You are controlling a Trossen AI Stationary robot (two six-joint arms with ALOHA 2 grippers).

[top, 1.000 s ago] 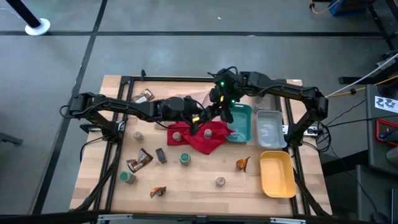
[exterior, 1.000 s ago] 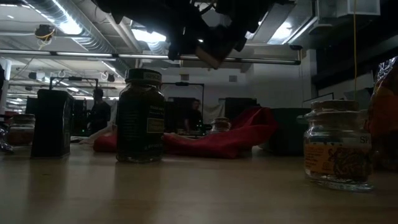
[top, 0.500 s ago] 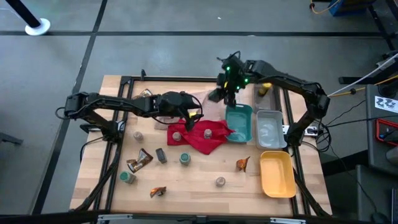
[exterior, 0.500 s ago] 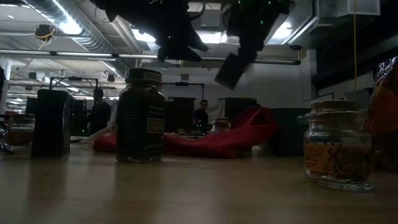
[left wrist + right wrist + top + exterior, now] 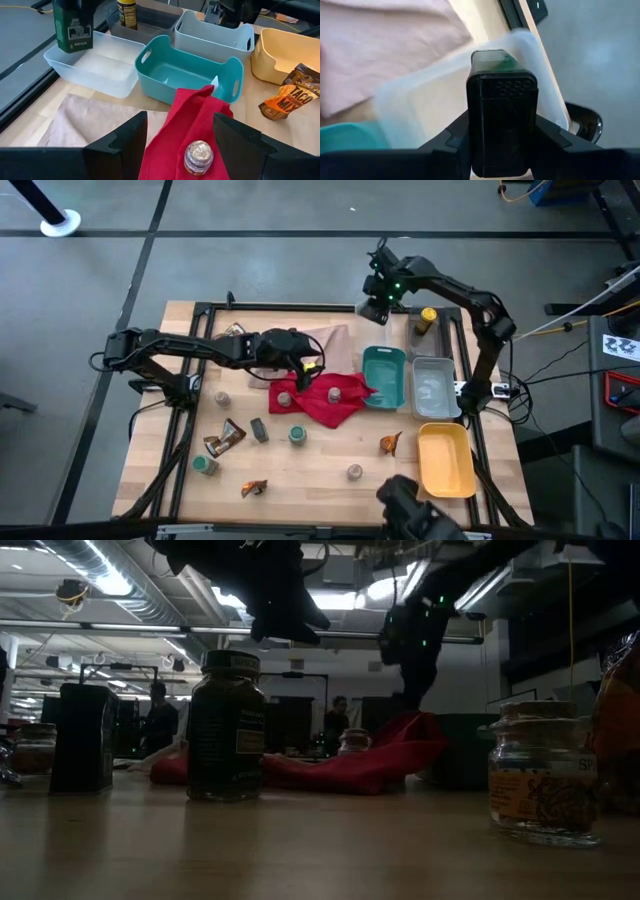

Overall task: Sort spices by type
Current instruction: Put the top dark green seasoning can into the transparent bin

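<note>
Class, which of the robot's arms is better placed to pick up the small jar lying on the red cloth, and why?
The left. Its gripper hangs open right over the jar on the red cloth, while the right gripper is shut on a dark green tin above the clear tray.

**Table surface: what lies on it**

We log a light wooden table (image 5: 320, 470) with a dark frame. Landmark: the red cloth (image 5: 325, 405), crumpled near the table's middle.

- Beige cloth (image 5: 335, 340): just beyond the red cloth, far side.
- Teal tray (image 5: 385, 353): touching the red cloth's right edge. Grey tray (image 5: 433, 364) just right of the teal one; yellow tray (image 5: 446, 429) nearer the front, well right of the cloth.
- Green-lidded jar (image 5: 297, 436) and a small dark box (image 5: 259, 430): just in front of the cloth.
- Grey-lidded jar (image 5: 221, 396): left of the cloth. Second grey-lidded jar (image 5: 354, 472): front right.
- Sachets: two front left (image 5: 225, 439), one front right (image 5: 390, 444), one far left (image 5: 235, 333).
</note>
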